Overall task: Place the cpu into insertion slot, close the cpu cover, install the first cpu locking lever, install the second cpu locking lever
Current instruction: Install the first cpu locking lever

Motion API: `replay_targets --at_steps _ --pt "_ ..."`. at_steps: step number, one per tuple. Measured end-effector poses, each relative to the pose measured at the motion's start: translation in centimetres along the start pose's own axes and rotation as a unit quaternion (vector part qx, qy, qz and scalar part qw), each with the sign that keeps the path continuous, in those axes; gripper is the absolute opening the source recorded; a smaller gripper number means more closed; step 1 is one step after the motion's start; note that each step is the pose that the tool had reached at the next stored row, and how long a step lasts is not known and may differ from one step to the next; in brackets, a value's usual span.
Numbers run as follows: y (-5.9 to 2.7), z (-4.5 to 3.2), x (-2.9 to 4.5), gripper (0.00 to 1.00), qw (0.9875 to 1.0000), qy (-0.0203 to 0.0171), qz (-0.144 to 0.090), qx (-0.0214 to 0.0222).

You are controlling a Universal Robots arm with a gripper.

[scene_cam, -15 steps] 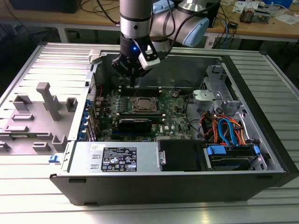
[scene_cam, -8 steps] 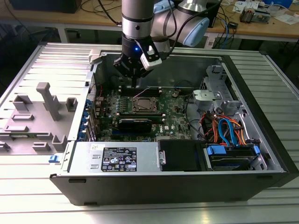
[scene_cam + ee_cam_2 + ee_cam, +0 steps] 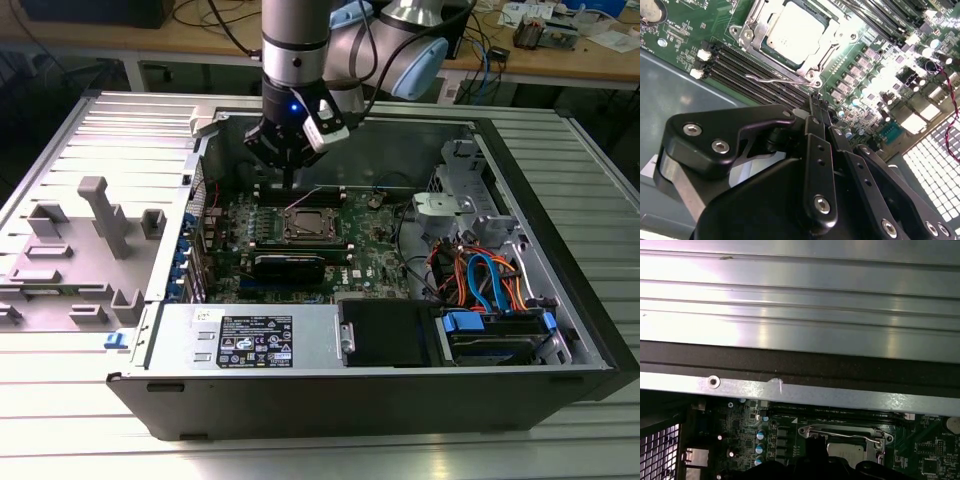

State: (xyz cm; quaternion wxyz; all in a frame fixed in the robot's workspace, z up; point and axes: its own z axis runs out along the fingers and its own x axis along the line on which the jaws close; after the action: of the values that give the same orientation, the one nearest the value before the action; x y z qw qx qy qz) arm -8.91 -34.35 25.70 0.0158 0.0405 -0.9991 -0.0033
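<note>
On the desk [image 3: 300, 460], toward the exterior view's left, stand several grey plastic holders [image 3: 95, 225], all apart from the one open computer case [image 3: 400, 400]. The case lies on its side with its inside facing up. In it, from the exterior view's left, are a green board [image 3: 370, 250] on the case floor, a long silver power box [image 3: 250, 335] along the near wall, and a drive bay [image 3: 495, 335] with one blue cable and several orange ones [image 3: 480, 275] curling above it.

The one cpu [image 3: 795, 30] sits in its slot [image 3: 742, 32] near the middle of the board. Its pale metal top shows through the window of the single silver cover [image 3: 837, 35], which lies flat around it. One thin wire lever [image 3: 775, 79] runs along the side of the frame nearest me, above the long black memory slots [image 3: 740, 62]; I cannot tell whether it is hooked down. The first wrist view shows the same cpu [image 3: 845, 452] beyond the case's rim [image 3: 790, 390].

My claw [image 3: 290, 180] hangs inside the case, just above the board and beside the slot. In the second wrist view my claw [image 3: 815, 102] has its two slim fingers pressed together with nothing between them, the tips close to the wire lever.
</note>
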Motion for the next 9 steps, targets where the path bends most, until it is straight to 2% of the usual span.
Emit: replay_targets --at_steps 3,9 --pt "-0.01 0.11 -0.07 0.11 1.0 -0.0037 -0.001 0.0006" --pt "-0.01 0.14 -0.07 0.11 1.0 -0.004 -0.003 0.0005"
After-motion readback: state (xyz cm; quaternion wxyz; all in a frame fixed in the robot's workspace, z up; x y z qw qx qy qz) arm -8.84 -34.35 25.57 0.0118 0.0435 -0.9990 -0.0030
